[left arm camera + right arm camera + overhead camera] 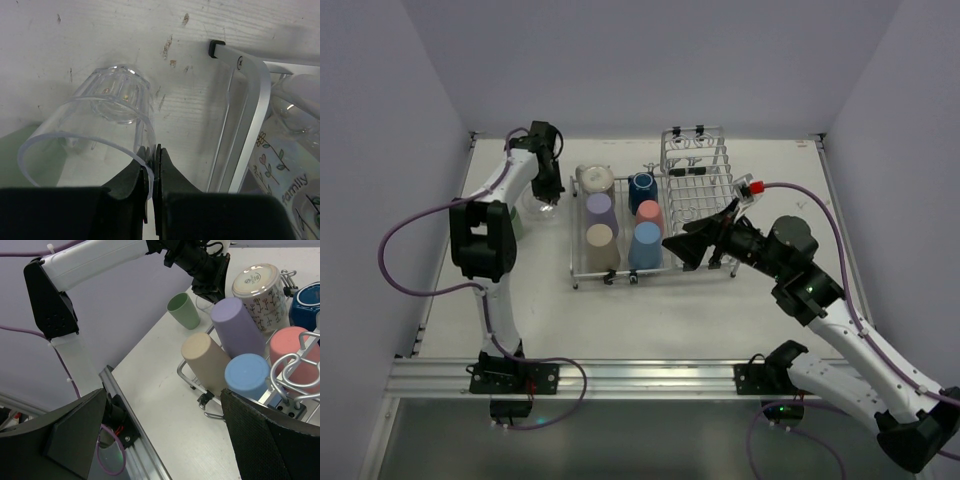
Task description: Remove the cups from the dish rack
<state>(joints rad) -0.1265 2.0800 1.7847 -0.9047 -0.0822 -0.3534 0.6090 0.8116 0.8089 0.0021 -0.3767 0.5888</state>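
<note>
The clear cup (100, 112) is pinched at its rim by the closed left gripper (152, 152), one finger inside the wall and one outside; it is held tilted over the table (650, 320), just left of the rack (705, 150) and outside it; whether its base touches the table cannot be told. A green cup (182, 310) is seen upright on the table nearby. Six cups are seen in the rack's low half: a patterned mug (595, 180), a lavender cup (601, 208), a tan cup (601, 237), a dark blue cup (642, 187), a pink cup (649, 213), a light blue cup (645, 243). The right gripper (695, 245) is spread wide and empty, well above the rack.
</note>
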